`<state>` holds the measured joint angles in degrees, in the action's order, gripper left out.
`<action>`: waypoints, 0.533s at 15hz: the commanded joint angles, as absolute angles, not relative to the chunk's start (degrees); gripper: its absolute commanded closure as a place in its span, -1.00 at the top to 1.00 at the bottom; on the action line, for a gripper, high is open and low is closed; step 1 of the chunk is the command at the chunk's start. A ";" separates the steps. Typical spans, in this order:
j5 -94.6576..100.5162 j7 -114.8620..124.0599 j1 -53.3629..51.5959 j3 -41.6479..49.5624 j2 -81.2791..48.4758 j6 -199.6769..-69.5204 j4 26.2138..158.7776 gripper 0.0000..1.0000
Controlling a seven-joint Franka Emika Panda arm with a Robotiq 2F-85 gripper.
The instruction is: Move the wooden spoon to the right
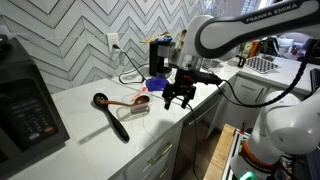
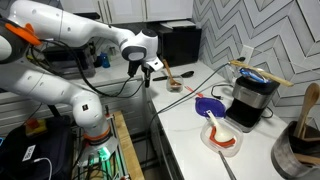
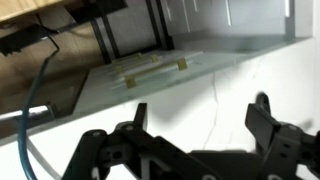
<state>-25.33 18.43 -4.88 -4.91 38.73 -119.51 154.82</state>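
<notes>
The wooden spoon (image 1: 134, 101) is small and reddish-brown. It lies on the white counter (image 1: 90, 125) in a small clear plastic container. It also shows in an exterior view (image 2: 176, 86), small and unclear. My gripper (image 1: 180, 98) hangs fingers-down over the counter's front edge, to the right of the spoon and apart from it. It is open and empty. In the wrist view the open jaws (image 3: 200, 140) frame only bare white counter; the spoon is out of that view.
A larger black spoon (image 1: 112, 116) lies left of the wooden spoon. A black appliance (image 1: 25, 110) stands at the left. A coffee maker (image 2: 250, 98), a blue lid (image 2: 208, 103) and a red-and-white dish (image 2: 222, 138) stand further along. Cables run along the wall. Drawers (image 3: 150, 70) lie below the edge.
</notes>
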 commanded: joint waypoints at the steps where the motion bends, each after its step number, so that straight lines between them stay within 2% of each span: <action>1: -31.40 18.60 -4.93 -4.59 26.78 -130.26 146.03 1.00; 6: -33.80 16.14 -8.26 -6.21 13.02 -138.66 135.86 1.00; 8: -31.93 23.73 -7.39 -8.70 9.96 -144.04 133.93 1.00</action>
<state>-32.34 17.81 -7.57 -6.45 16.06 -138.43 138.01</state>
